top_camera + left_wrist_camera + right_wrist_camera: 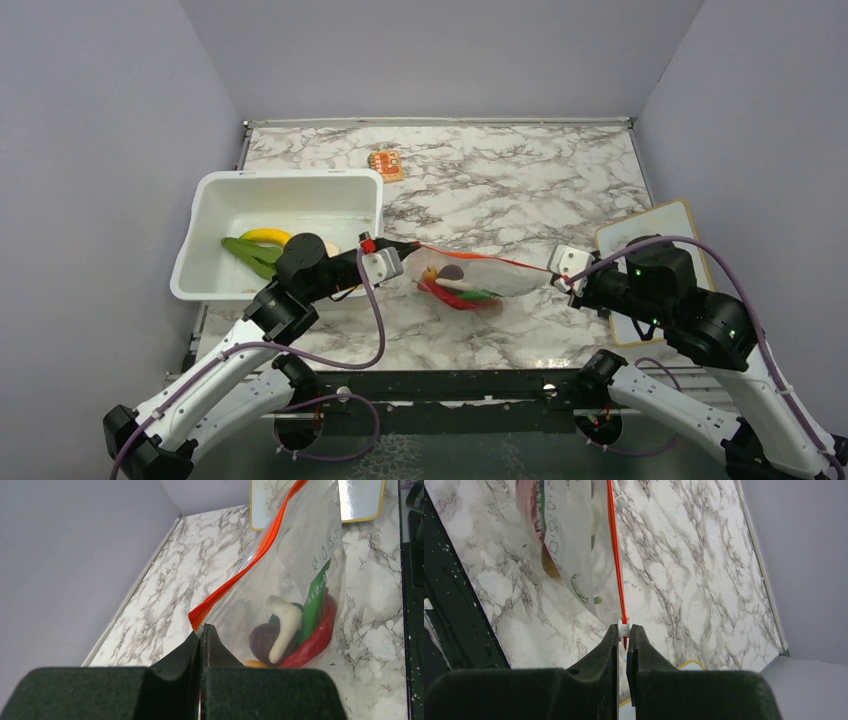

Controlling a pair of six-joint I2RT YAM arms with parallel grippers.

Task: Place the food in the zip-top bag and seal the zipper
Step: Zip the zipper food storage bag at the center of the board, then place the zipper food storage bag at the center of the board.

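The clear zip-top bag [470,278] hangs stretched between my two grippers above the marble table. Its orange-red zipper [480,256] runs taut from left to right. Inside lie a red chilli [315,635], a green chilli [314,600], a white piece [283,625] and a dark purple piece [261,641]. My left gripper [201,630] is shut on the bag's left corner at the zipper's end [200,613]. My right gripper [623,628] is shut on the white zipper tab [623,625] at the right end. A yellow banana [264,236] and green chillies [250,254] lie in the white tub.
The white tub [290,190] stands at the left beside the left arm. A small orange patterned item [386,163] lies at the back. A white board with a yellow rim [640,232] lies at the right under the right arm.
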